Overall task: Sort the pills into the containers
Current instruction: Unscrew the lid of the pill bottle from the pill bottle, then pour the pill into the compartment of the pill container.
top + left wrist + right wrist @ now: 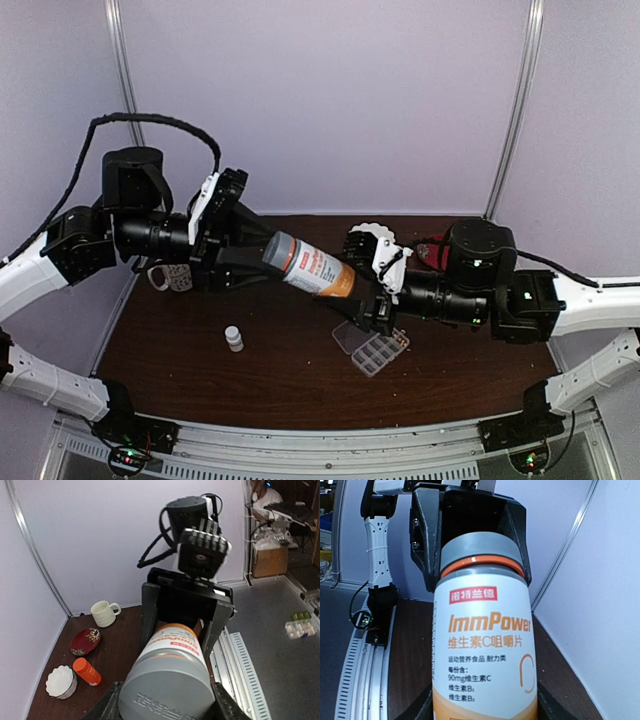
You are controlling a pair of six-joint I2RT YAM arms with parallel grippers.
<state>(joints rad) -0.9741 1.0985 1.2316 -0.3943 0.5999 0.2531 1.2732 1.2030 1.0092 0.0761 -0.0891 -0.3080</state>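
1. Too small to make out: the pills. Cut off at the right wrist view's bottom edge: the labelled bottle's (310, 268) base.
2. Left pincer (270, 252) clamped half-wide on the grey cap (477, 547); right pincer (350, 295) gripping the orange end, bottle aloft.
3. Clear pill box (372, 352) on the surface (200, 370), just beside the right pincer.

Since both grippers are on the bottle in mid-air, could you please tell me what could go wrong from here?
1. The bottle hangs tilted above the table, the left gripper on its grey cap and the right gripper on its base; a slip could drop it.
2. The open pill box lies close by the right gripper; a falling bottle or dipping arm might knock it.
3. Opened at this tilt, its contents may spill past the box.
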